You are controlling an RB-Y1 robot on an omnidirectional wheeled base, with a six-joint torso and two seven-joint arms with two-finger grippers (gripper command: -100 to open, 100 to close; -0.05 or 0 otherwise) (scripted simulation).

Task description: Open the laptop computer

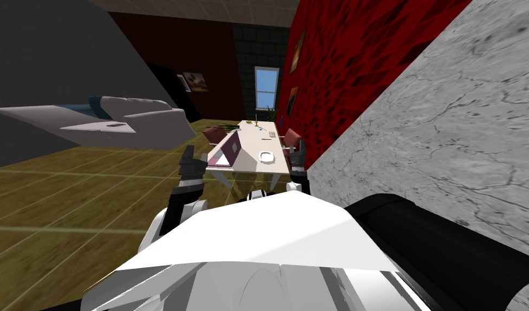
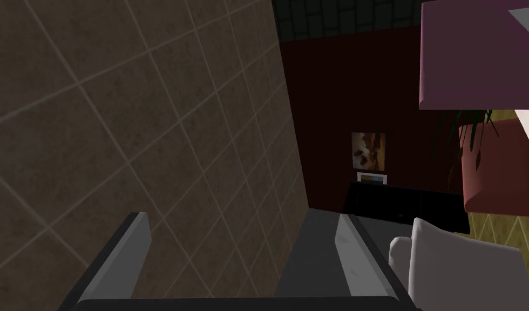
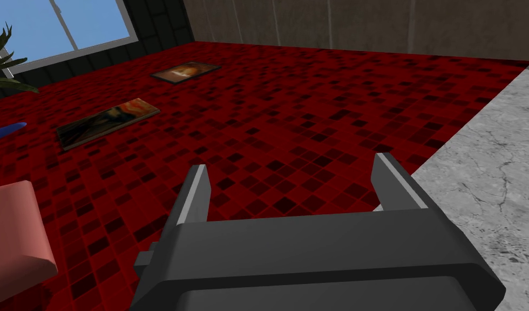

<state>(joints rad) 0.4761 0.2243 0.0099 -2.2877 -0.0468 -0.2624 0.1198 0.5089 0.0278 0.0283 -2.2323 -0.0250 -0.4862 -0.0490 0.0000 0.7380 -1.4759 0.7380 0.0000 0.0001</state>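
Approach step, judging by the gap. Purple laptop (image 1: 228, 150) on the tabletop's near left corner, lid seemingly part-raised; white plate (image 1: 266, 157) by the near edge. Left gripper (image 1: 189, 155) and right gripper (image 1: 298, 151) both spread wide, holding nothing, short of the table (image 1: 255, 141). Next: close in, then bring the left gripper to the lid's free edge.

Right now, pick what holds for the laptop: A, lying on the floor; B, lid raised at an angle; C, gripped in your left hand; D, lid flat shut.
B: the laptop sits on the table with its purple lid raised over its base.
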